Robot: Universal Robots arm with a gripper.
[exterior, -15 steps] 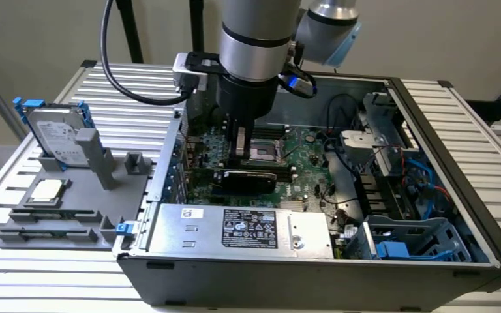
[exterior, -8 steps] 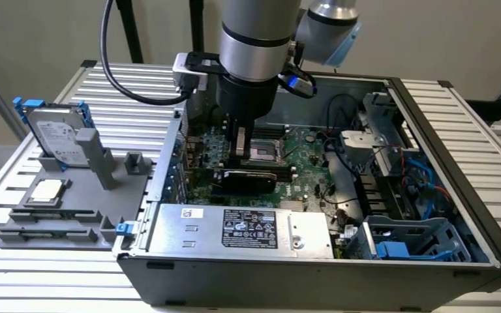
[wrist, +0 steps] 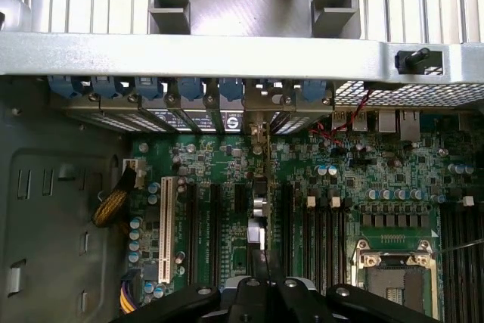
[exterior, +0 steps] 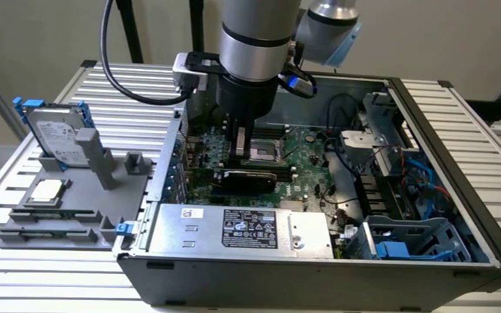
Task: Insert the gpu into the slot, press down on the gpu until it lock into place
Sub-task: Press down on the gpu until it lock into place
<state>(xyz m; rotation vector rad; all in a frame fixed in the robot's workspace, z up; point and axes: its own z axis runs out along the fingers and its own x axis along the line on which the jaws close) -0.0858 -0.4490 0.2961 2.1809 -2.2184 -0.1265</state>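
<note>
The gpu (exterior: 248,180), a thin black card, stands on edge on the green motherboard inside the open computer case. My gripper (exterior: 241,162) comes straight down onto its top edge. In the wrist view the gpu (wrist: 259,209) appears edge-on as a narrow line running from the rear bracket openings to my gripper (wrist: 266,281), whose fingers sit closed together with nothing between them. The blue slot is hidden beneath the card.
A grey metal box with a white label (exterior: 242,228) lies close beside the card. The silver processor socket (wrist: 393,277), black memory strips (wrist: 321,232) and a white slot (wrist: 162,221) flank it. A hard drive (exterior: 55,134) stands on a grey fixture outside the case.
</note>
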